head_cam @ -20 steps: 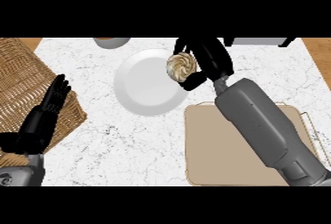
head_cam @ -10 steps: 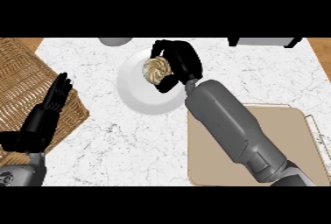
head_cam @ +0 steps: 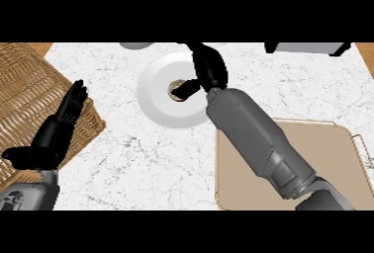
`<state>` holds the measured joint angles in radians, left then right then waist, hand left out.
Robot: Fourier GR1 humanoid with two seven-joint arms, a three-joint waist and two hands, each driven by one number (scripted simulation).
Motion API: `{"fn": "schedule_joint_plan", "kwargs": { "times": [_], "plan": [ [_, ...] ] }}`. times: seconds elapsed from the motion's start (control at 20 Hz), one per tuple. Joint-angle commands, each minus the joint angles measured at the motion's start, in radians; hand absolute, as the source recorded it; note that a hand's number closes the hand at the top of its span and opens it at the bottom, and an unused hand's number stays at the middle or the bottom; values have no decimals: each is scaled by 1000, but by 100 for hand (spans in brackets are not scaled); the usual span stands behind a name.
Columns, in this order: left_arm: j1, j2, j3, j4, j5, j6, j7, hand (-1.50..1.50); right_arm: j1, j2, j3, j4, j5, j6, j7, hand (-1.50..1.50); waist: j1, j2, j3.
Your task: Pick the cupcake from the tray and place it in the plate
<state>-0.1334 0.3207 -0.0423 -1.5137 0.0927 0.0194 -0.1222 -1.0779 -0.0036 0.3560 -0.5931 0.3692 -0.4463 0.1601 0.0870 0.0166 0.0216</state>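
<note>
One cupcake (head_cam: pixel 176 89) is in play, and only a sliver of it shows: a small brown round at the middle of the plate (head_cam: pixel 164 109), half hidden under the right hand (head_cam: pixel 208 66). That hand arches over it from the far side, fingers opened out away from the cake and thumb stretched over it, so it is no longer pinched between them. The cake's base must be touching the plate.

The plate lies on the counter (head_cam: pixel 146 163) near the far edge, about midway along. The tray (head_cam: pixel 329 158) sits at the near right corner, with the grey forearm crossing its left side, and no cake shows on it. The left hand (head_cam: pixel 64 116) rests open, fingers straight and pressed together, over the basket (head_cam: pixel 25 74) at the left edge.

By my reckoning the job is nearly through: lift and carry are done, the cake is on its target. What is left is to draw the hand clear without tipping it.
</note>
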Motion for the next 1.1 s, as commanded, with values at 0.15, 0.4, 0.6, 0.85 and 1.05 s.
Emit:
{"fn": "schedule_joint_plan", "kwargs": {
  "times": [0.15,0.4,0.6,0.85,1.05],
  "plan": [
    [54,-23,-4,108,15,-21,27,0,16,3,-121,9,-170,-121,-139,-150,-12,17,-21],
    [90,-8,16,85,21,-32,25,0,51,4,-255,-14,-318,-83,-265,-150,-36,8,-20],
    [75,-38,5,70,12,-7,58,0,108,-38,-336,-16,-419,51,-397,-150,-55,7,-19],
    [76,-10,39,99,10,-26,38,0,165,-129,-389,31,-458,180,-518,-150,-68,2,-21],
    [110,-43,21,79,13,-26,34,0,231,-221,-397,64,-466,335,-634,-150,-69,3,-20]
  ]
}}
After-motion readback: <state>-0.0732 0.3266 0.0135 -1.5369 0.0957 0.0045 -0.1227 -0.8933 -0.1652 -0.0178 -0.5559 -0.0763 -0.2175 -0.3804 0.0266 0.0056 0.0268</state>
